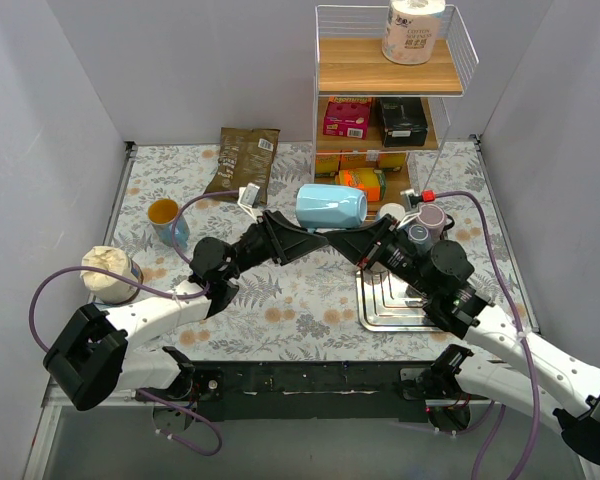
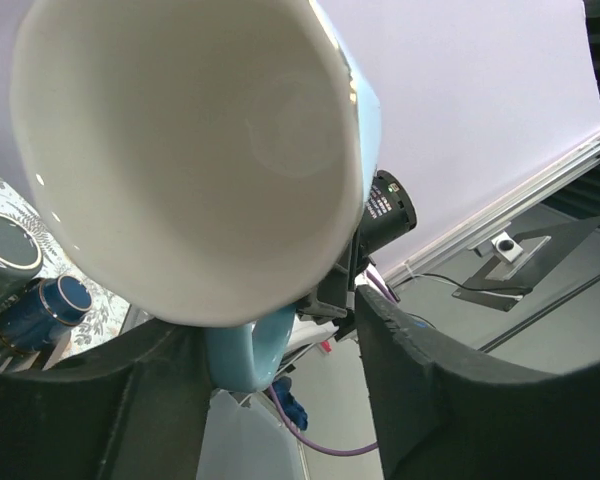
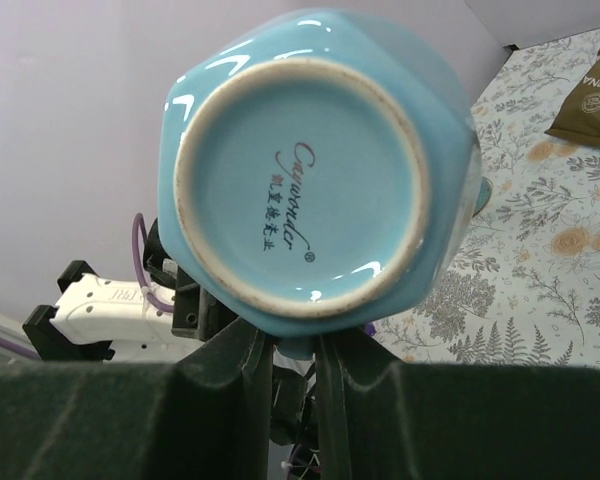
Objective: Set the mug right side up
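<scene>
A light blue mug (image 1: 330, 207) hangs on its side above the table, held between my two grippers. My right gripper (image 3: 296, 375) is shut on the mug's handle; its view looks at the mug's base (image 3: 302, 180), with a stub of the handle (image 3: 298, 347) pinched between the fingers. In the top view the right gripper (image 1: 358, 240) is under the mug's middle. My left gripper (image 2: 270, 330) is open at the mug's mouth: the white inside (image 2: 190, 150) fills its view, and the handle (image 2: 248, 350) hangs between the wide-apart fingers (image 2: 430, 390). In the top view the left gripper (image 1: 296, 232) sits at the mug's left end.
A teal cup with an orange inside (image 1: 166, 216) and a cloth-covered bowl (image 1: 108, 270) stand at the left. A brown bag (image 1: 242, 158) lies at the back. A wire shelf (image 1: 390, 70) holds boxes and a paper roll. A metal tray (image 1: 380, 305) and a purple cup (image 1: 429, 219) are on the right.
</scene>
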Controlling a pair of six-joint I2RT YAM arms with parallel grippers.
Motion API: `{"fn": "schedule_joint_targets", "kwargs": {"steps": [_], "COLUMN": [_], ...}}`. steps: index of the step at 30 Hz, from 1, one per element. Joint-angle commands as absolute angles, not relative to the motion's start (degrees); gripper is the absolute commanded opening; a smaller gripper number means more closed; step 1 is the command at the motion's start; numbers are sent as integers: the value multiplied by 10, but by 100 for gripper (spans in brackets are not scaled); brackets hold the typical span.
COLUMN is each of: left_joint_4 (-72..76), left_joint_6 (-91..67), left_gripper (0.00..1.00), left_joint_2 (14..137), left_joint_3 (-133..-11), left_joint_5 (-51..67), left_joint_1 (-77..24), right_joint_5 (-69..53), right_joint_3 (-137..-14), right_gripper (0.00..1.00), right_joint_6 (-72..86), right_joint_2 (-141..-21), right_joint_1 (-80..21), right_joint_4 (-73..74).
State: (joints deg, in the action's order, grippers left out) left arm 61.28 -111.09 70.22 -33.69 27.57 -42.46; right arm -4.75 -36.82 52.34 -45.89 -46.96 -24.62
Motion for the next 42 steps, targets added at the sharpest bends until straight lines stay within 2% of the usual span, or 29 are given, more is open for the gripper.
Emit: {"fn": "schedule_joint_targets", "kwargs": {"steps": [1, 6, 7, 8, 11, 17, 25, 35, 38, 42], "left_joint_4": [654, 671, 671, 672, 667, 657, 640, 614, 593, 570], "left_joint_6": [-1127, -1125, -1122, -1118, -1111, -1106, -1075, -1049, -1035, -1013], "left_gripper": [47, 39, 35, 26, 14, 6, 26, 28, 40, 50], "left_joint_2": [693, 686, 685, 683, 679, 679, 657, 642, 636, 628], "left_joint_3": [-345, -328, -328, -325, -323, -322, -309, -312, -316, -315], "left_joint_5": [271, 283, 286, 293, 297, 297, 312, 322, 330, 334], "left_joint_1": [-431, -431, -431, -431, -431, -431, -431, -431, -431, -431], "right_joint_5": [-40, -35, -37, -37, -41, -41, -42, -47, -48, -54], "right_joint_3": [-369, -368, -368, -370, -371, -370, -377, -378, -384, -394], "right_gripper": [1, 1, 1, 1, 1, 1, 1, 1, 1, 1], "right_joint_6": [512, 512, 512, 512, 512, 511, 510, 515, 513, 511], "right_joint_2": [-428, -423, -424, -424, -422, -420, -413, -410, -408, -408], "right_joint_1": [-471, -471, -471, -471, -471, -471, -471, -471, -471, -471], "right_joint_4": [-358, -354, -352, -351, -348, -338, -329, -321, -314, -299]}}
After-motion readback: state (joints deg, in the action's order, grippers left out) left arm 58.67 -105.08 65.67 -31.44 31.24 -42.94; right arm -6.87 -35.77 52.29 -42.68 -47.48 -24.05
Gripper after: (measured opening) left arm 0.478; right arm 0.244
